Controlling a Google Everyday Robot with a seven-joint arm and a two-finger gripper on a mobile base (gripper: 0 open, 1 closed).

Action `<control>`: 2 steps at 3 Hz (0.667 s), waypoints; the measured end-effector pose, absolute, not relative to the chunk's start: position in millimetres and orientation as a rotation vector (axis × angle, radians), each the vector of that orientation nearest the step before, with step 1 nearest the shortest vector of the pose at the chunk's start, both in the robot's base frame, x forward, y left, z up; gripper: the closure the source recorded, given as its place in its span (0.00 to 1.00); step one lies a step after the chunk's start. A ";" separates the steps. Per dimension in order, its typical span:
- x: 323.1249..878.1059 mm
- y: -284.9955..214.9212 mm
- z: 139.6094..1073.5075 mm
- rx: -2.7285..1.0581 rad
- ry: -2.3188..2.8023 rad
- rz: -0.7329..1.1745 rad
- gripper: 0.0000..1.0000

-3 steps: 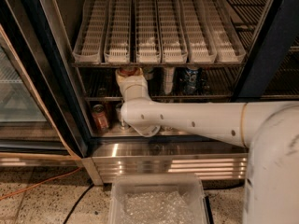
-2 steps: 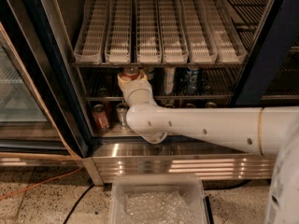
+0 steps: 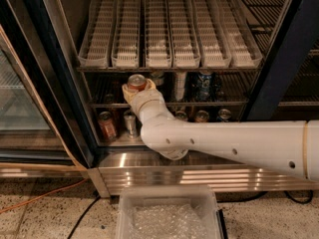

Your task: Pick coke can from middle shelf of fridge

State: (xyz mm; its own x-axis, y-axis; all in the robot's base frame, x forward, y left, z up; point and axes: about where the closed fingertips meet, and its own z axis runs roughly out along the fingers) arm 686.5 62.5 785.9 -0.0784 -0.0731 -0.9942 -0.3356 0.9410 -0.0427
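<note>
At the very front a clear plastic bin (image 3: 167, 210) sits on the speckled floor (image 3: 45, 223), with an orange cable (image 3: 35, 199) trailing to its left. Behind it runs the ribbed stainless base panel (image 3: 214, 176) of the fridge (image 3: 279, 59).

Compared with a second ago, the white arm (image 3: 234, 143) has changed its line. Its elbow (image 3: 164, 141) has sunk lower and moved a little to the right, now hanging in front of the panel's top edge, and less of the robot's body fills the right side. The can and the claw have come forward.

From the elbow the forearm runs off to the right, while the wrist (image 3: 147, 106) climbs up and slightly left into the cabinet. The gripper (image 3: 137, 87) is at the front left of the middle shelf (image 3: 229, 103), its cream fingers (image 3: 130, 94) pinching the coke can (image 3: 136, 81) from either side. The can stands upright, silver top showing, just above the shelf's front rail.

Below, on the steel floor, stand an orange-red can (image 3: 106, 126) and a silver can (image 3: 130, 123). Farther back on the middle shelf are a pale can (image 3: 179, 86) and a dark blue can (image 3: 203, 86). Above hang the white slotted lanes (image 3: 169, 29).
</note>
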 end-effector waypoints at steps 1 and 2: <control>687.7 62.6 788.4 -0.323 1.648 0.227 1.00; 695.5 47.0 801.2 -0.300 1.635 0.242 1.00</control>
